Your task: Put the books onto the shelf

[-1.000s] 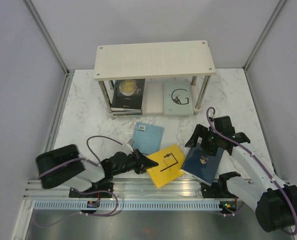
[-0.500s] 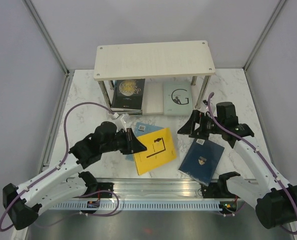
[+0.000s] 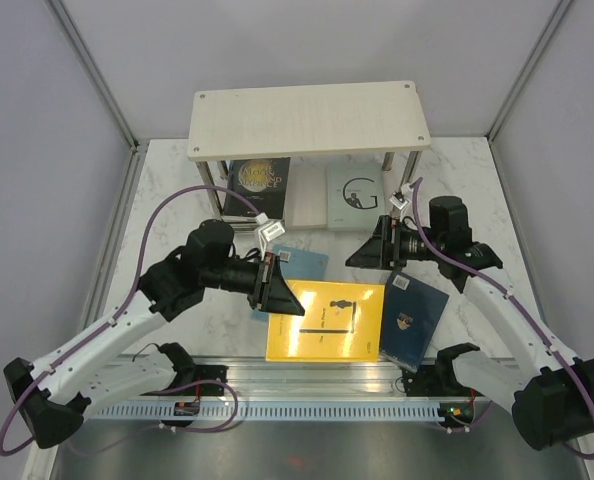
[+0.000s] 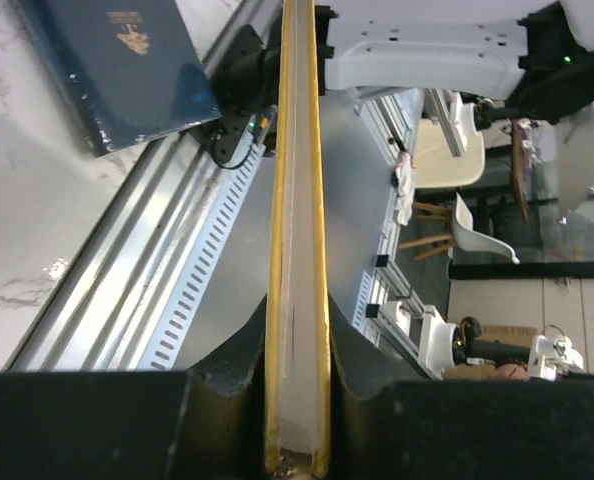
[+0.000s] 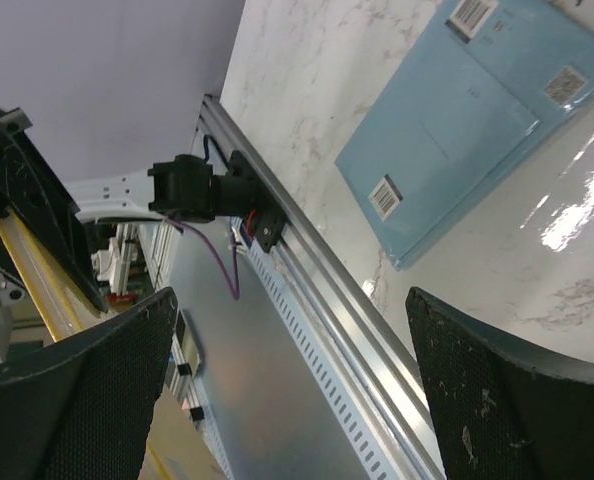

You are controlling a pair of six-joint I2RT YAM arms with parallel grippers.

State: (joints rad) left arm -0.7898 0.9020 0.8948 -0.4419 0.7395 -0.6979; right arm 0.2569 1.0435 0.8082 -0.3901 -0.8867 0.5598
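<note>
The marble table (image 3: 167, 200) carried one shelf (image 3: 307, 120) at its far side, made of two pale wooden boards on thin metal posts, of which four could be counted from above. Two arms reached in from the near edge, one on each side. Six books could be counted. Two lay on the lower board of the shelf: a dark book with gold lettering (image 3: 259, 180) at the left end and a white book marked with a large G (image 3: 355, 195) at the right end, with a gap of bare board between them. Whether more books lay under the dark one could not be told. Four were off the shelf: two overlapping light blue books (image 3: 305, 263) flat on the table in front of the shelf, a navy book (image 3: 417, 320) flat near the right arm's base, and a yellow book (image 3: 327, 322) with its cover facing up near the front rail, its right edge meeting the navy book's left edge in the overhead view. The left gripper (image 3: 274, 285) was clamped on the yellow book's left edge, and the left wrist view showed that book edge-on, pinched between both fingers. The right gripper (image 3: 370, 247) hung between the G book and the navy book with its fingers spread wide, holding nothing.
</note>
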